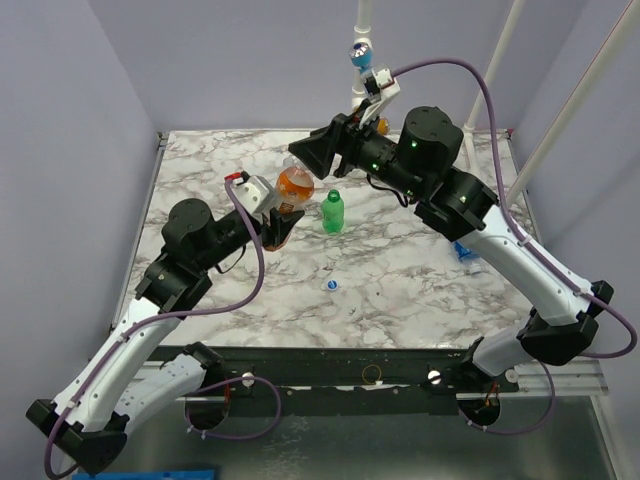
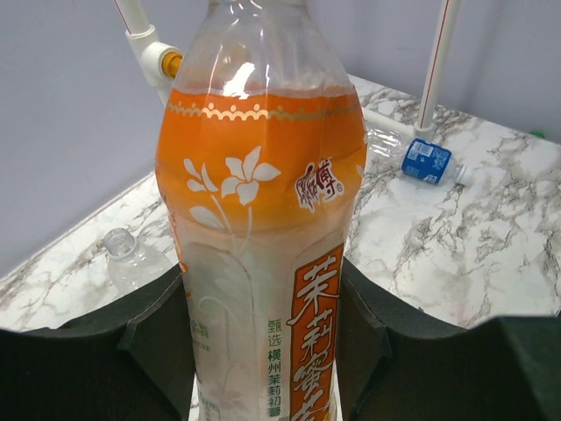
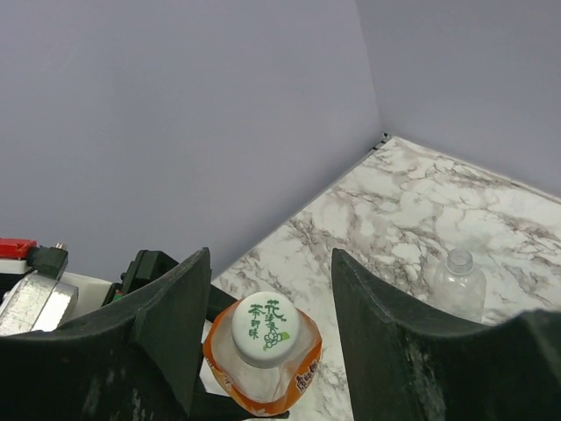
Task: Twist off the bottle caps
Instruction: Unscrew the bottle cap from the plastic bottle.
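Observation:
My left gripper (image 2: 263,355) is shut on the lower body of the orange bottle (image 2: 263,202), holding it upright above the marble table (image 1: 400,290). The bottle's white cap (image 3: 266,329), printed with green characters, sits on its neck. My right gripper (image 3: 270,294) hangs over it, open, one finger on each side of the cap with a gap on both sides. From above, the right gripper (image 1: 312,157) covers the top of the orange bottle (image 1: 293,188), and the left gripper (image 1: 283,224) is below it.
A green bottle (image 1: 333,211) stands just right of the held one. A clear bottle (image 3: 458,285) stands further back. A blue-labelled bottle (image 2: 427,162) lies on its side at the right. A small loose cap (image 1: 332,285) lies mid-table. White pipes (image 1: 362,40) rise at the back.

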